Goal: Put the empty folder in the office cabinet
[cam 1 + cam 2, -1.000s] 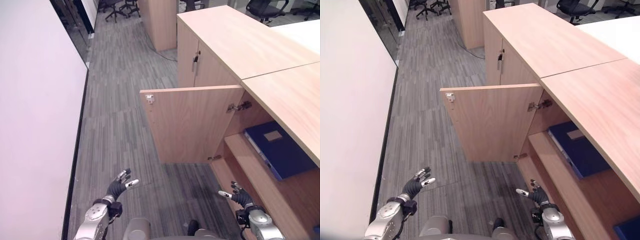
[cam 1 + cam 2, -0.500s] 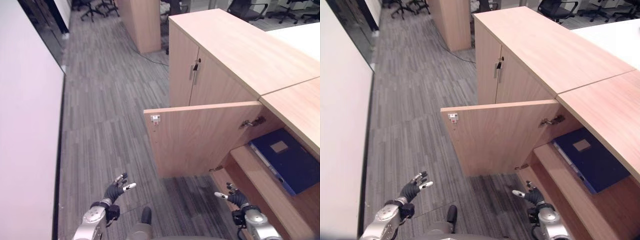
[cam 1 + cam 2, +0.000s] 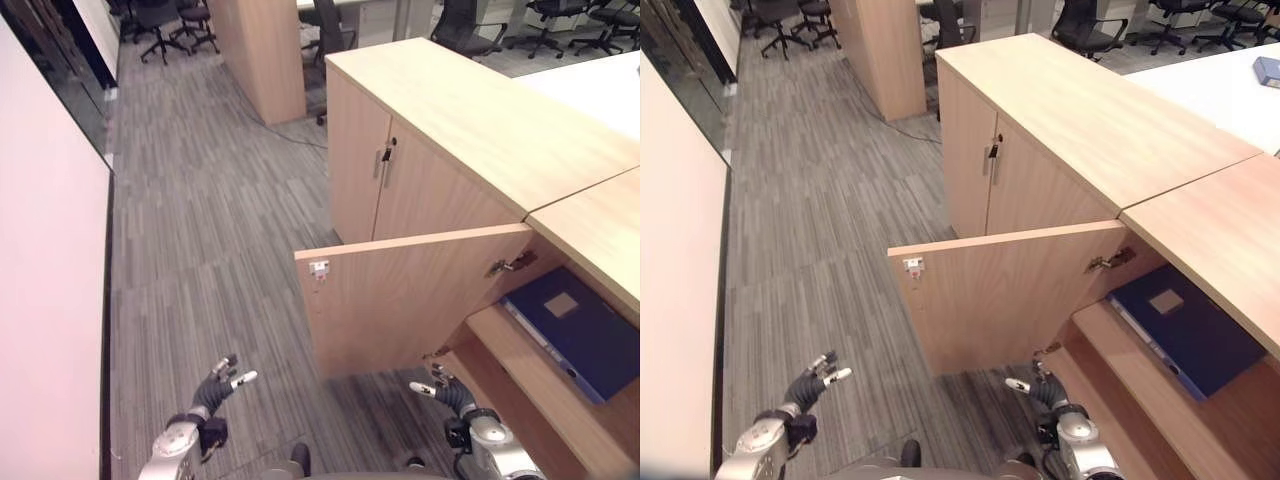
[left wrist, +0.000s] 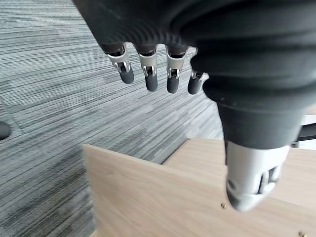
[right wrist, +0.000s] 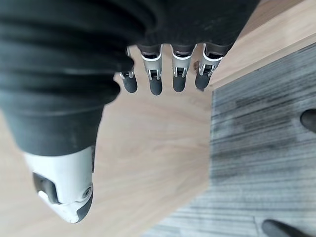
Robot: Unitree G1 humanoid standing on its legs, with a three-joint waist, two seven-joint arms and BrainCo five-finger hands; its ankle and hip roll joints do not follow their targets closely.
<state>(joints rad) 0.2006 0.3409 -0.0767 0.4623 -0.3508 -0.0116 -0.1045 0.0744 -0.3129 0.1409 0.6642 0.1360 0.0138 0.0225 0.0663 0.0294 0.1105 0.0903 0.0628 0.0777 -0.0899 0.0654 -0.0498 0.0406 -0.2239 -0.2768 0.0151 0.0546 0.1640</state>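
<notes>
Nearest to us, our left hand (image 3: 213, 392) hangs low over the grey carpet (image 3: 210, 230), well clear of the open cabinet door (image 3: 410, 300) on its outer side. Its fingers are straight and loosely spread, holding nothing. Our right hand (image 3: 443, 390) sits just below the hinge end of that door, by the edge of the lower shelf (image 3: 520, 385), fingers likewise relaxed and empty, as its wrist view shows with only wood and carpet beyond the fingertips (image 5: 155, 89). We judge both hands are free because the carrying is over.

Past the door, the blue folder (image 3: 575, 325) lies flat on the shelf inside the office cabinet (image 3: 590, 250), just behind the door's hinge (image 3: 508, 264), with its spine towards the opening. Lying flat and fully on the shelf, it looks settled where the task wants it, so we take the placing as done.

The door stands swung wide, its small white catch (image 3: 319, 268) at the free end pointing into the aisle. We read that as leaving the opening clear; whether it should now be shut, the task does not say.

Beyond the door, a second cabinet (image 3: 400, 170) with closed doors and a dark handle (image 3: 383, 156) adjoins the open one. Farther still are another wooden cabinet (image 3: 260, 55) and office chairs (image 3: 165, 20).
</notes>
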